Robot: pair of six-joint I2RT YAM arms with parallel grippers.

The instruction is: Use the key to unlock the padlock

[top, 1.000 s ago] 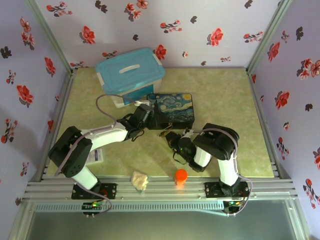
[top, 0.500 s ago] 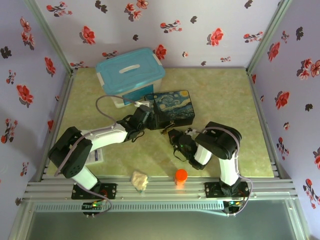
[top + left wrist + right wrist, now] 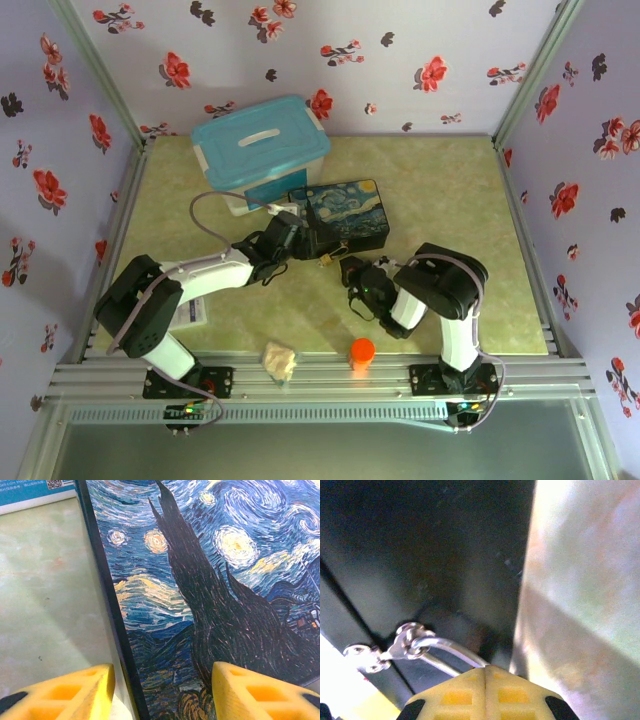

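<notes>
1. Two arms reach toward the tin box (image 3: 345, 212), whose lid carries a starry night painting. It lies on the green table (image 3: 450, 200).
2. Left gripper (image 3: 303, 237): it sits at the box's front-left corner. In the wrist view its yellow fingers (image 3: 65, 695) stand apart across the box's left edge (image 3: 225, 580). One finger is over bare table beside the box and the other is over the painted lid. The pincer (image 3: 162, 680) is released, and I cannot tell whether either finger touches the box.
3. Right gripper (image 3: 342, 266): it sits just in front of the box, pointing at its front wall. In its own view the yellow fingertips (image 3: 485, 672) are clenched flat together with no gap. What they pinch, if anything, cannot be told.
4. Padlock (image 3: 326, 259): it hangs at the box's dark front wall (image 3: 420, 555), between the box and the right gripper. Its thin silver shackle (image 3: 447, 648) is threaded through a small metal ring on the box. The shackle wire runs down behind the closed fingertips, which hide the lock body.
5. Key: too small or hidden to make out.
6. A blue-lidded plastic container (image 3: 260, 148) stands just behind the box's left end.
7. An orange cap (image 3: 361, 350) and a crumpled beige lump (image 3: 281, 360) lie well in front of the box.
</notes>
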